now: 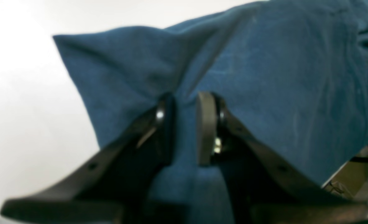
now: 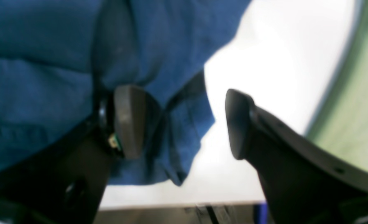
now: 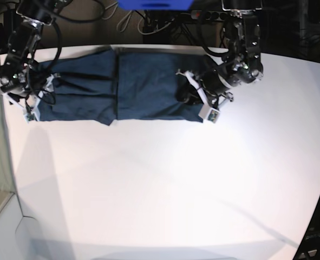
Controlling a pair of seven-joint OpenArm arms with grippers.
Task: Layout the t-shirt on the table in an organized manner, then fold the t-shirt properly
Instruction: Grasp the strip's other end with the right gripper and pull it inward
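Pinching t-shirt (image 1: 264, 93) fold, left tool (image 1: 185, 127), right tool (image 2: 184, 124) agape beside hem

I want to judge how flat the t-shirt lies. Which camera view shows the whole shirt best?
The base view: it alone shows the whole t-shirt spread along the table's far edge. The left wrist view shows only part of the shirt, pinched in the left gripper; the right wrist view shows a blurred hem beside the open right gripper.

left hand (image 1: 185, 127): pinched nearly closed, low | right hand (image 2: 184, 124): spread wide, low
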